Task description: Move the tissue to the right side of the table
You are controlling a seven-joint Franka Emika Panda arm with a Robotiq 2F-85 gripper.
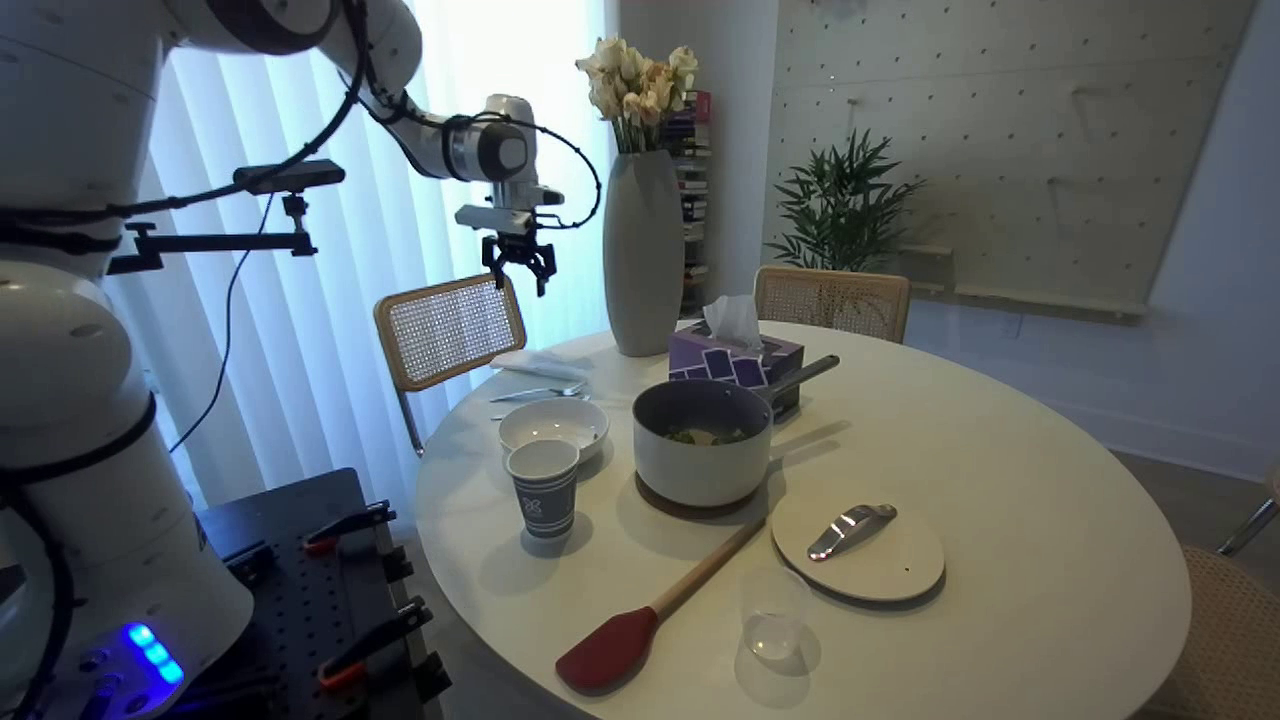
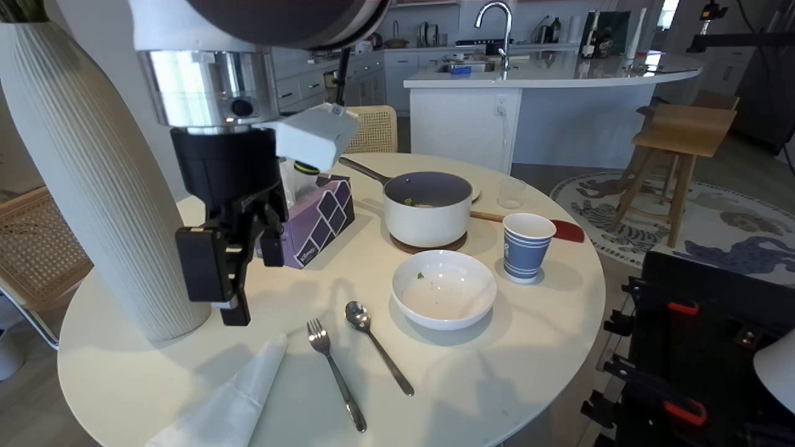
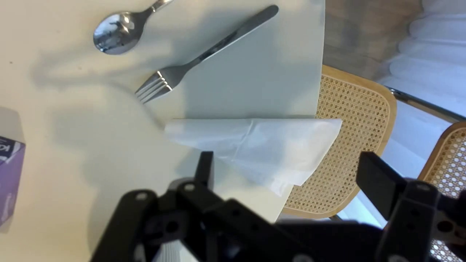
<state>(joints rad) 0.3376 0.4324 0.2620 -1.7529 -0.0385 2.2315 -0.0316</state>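
The tissue is a thin white folded sheet [image 3: 255,145] lying near the rim of the white round table [image 3: 91,153], its wide end hanging past the edge over a chair in the wrist view. It shows in both exterior views [image 1: 540,362] [image 2: 227,397], beside the fork. My gripper [image 3: 287,158] is open and empty, its fingers spread wide above and to either side of the tissue's wide end, apart from it. In an exterior view the gripper [image 1: 520,287] hangs well above the table top [image 1: 1040,520]; it also shows close up near the vase [image 2: 239,282].
A fork [image 2: 335,372] and spoon [image 2: 379,347] lie beside the tissue. A tall vase [image 2: 118,186], a purple tissue box [image 2: 320,220], a pot [image 1: 703,460], a bowl [image 2: 444,292], a paper cup [image 1: 546,490], a red spatula [image 1: 610,650] and a round plate [image 1: 900,550] stand around. Chairs [image 1: 455,330] surround the table.
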